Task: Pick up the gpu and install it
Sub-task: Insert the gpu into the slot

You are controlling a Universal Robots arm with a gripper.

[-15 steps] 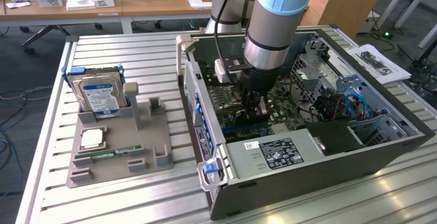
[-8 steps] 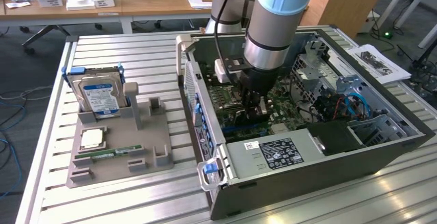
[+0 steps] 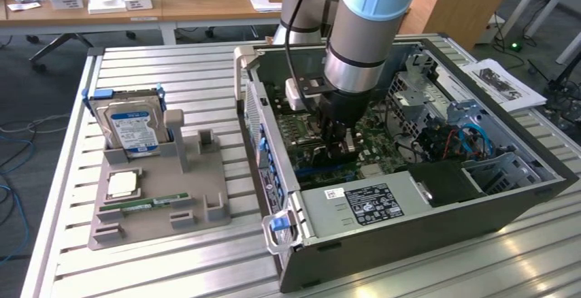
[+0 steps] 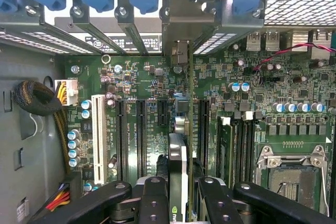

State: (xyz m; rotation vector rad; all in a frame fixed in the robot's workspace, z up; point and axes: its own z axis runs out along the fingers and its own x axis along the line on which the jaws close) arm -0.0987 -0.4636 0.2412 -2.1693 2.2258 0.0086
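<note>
Black gripper fingers [image 4: 157, 203] clasp the thin dark gpu card [image 4: 178, 166] edge-on, upright above the green motherboard [image 4: 294, 87] inside the open grey computer case [image 3: 508, 196].

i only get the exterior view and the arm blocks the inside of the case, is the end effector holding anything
Observer: Yes. In the wrist view the end effector is shut on the graphics card, held edge-on between its fingers.
Operator: where is it over the board
Observer: It stands among the long black slots, with one on either side. I can't tell if it is seated.
Operator: processor socket filled
Observer: No, the socket is empty.
</note>
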